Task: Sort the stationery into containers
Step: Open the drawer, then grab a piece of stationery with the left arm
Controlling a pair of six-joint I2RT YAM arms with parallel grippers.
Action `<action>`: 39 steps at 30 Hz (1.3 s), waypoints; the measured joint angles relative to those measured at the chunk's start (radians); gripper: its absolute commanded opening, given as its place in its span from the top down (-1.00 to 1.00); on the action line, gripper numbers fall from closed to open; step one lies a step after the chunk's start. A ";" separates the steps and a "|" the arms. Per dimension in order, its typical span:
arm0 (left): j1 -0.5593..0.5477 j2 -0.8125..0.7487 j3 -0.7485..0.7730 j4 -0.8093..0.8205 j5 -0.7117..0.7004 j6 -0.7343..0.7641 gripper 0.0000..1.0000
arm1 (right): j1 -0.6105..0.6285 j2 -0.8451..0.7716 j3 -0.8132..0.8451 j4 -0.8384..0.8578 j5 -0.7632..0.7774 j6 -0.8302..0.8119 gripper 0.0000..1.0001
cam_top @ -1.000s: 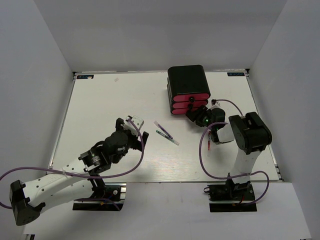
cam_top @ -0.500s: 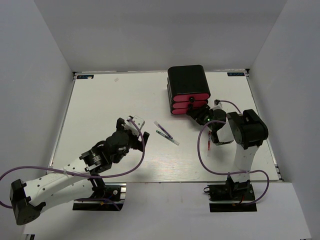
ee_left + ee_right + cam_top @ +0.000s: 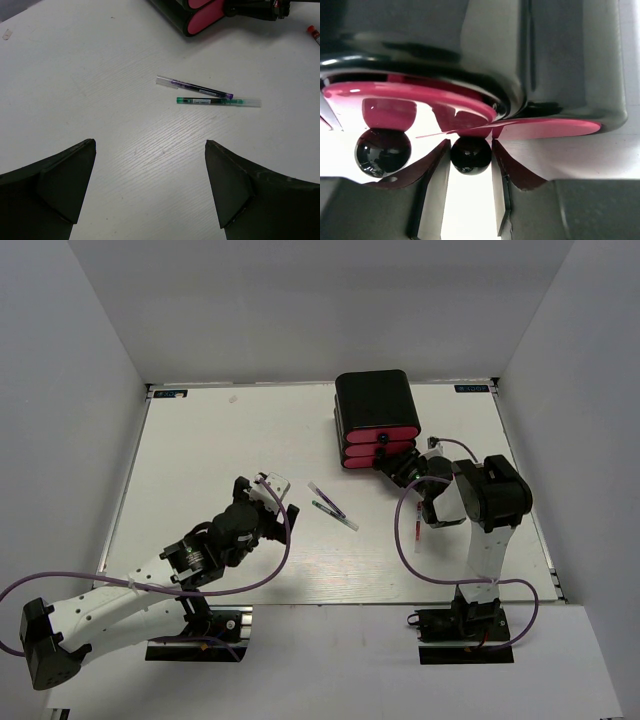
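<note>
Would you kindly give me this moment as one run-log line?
right gripper: shut on drawer knob | left gripper: open above table | purple pen, green pen: on table, unsorted

You have the right gripper (image 3: 470,167) closed on a black knob (image 3: 471,155) at dead centre. A second knob (image 3: 383,152) sits at 9 o'clock; pink drawer fronts (image 3: 410,92) and the glossy black case (image 3: 470,40) fill 12 o'clock.

Both arms are showing white links and chunky black joints. Purple cables (image 3: 397,530) are looping off the left arm (image 3: 110,605) and right arm (image 3: 490,502); the left gripper (image 3: 150,145) is showing dark wedge-shaped fingers (image 3: 55,185).
</note>
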 measured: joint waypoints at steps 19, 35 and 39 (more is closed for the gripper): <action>0.000 -0.027 -0.001 0.008 0.008 0.000 -1.00 | -0.064 -0.241 -0.252 -0.074 -0.144 -0.100 -0.81; 0.000 0.095 -0.005 0.092 0.091 -0.145 0.35 | -0.137 -0.455 -0.153 -0.648 -0.398 -0.377 -0.81; 0.000 0.174 -0.013 0.139 0.093 -0.261 1.00 | -0.144 -0.514 -0.090 -0.877 -0.478 -0.538 -0.81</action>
